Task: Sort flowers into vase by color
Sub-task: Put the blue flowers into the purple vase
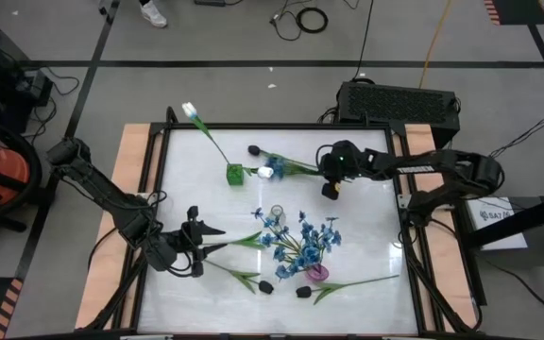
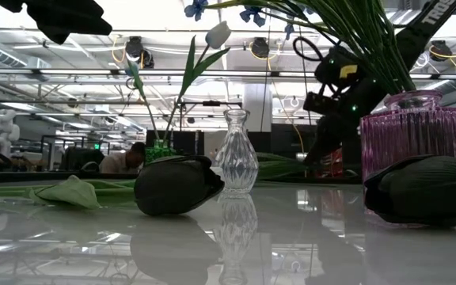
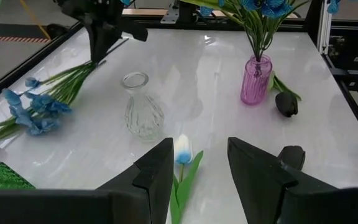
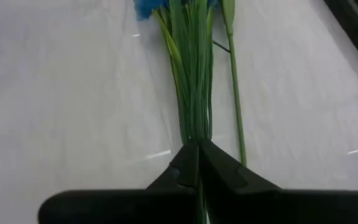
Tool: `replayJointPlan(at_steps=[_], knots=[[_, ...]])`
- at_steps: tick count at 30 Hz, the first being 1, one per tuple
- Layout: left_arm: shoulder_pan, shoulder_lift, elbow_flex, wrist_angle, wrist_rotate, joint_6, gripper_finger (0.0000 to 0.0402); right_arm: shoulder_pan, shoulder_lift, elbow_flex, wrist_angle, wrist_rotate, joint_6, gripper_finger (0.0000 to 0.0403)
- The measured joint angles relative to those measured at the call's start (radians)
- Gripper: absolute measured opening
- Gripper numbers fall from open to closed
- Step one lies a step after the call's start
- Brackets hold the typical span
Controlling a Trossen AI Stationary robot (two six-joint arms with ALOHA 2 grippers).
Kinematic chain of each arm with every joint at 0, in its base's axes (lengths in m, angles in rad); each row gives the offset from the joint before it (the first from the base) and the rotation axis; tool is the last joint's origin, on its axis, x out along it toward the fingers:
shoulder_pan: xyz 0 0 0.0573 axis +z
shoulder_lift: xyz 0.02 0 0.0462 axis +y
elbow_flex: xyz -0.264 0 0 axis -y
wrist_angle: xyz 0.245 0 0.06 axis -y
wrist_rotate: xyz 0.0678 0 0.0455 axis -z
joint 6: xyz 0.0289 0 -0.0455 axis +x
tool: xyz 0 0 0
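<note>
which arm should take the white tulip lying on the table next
Left. The left gripper is open with the white tulip lying below and ahead of its fingers; the right gripper is shut on the blue flower stems.

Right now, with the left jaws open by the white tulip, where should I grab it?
Probably take the white tulip by its stem just below the bloom, from above, with the left gripper jaws straddling it: it lies flat, and the stem is thin where the bloom looks soft.

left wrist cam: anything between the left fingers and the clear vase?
A white tulip lies between the left gripper and the clear glass vase; otherwise bare table. Left wrist view shows it.
</note>
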Motion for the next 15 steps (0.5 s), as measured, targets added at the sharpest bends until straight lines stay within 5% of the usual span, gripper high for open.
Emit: replayJointPlan(at_steps=[15], knots=[[-0.001, 0.000, 0.000, 0.001, 0.000, -0.001, 0.0160, 0.052, -0.366, 0.001, -0.152, 0.005, 0.166, 0.0000]])
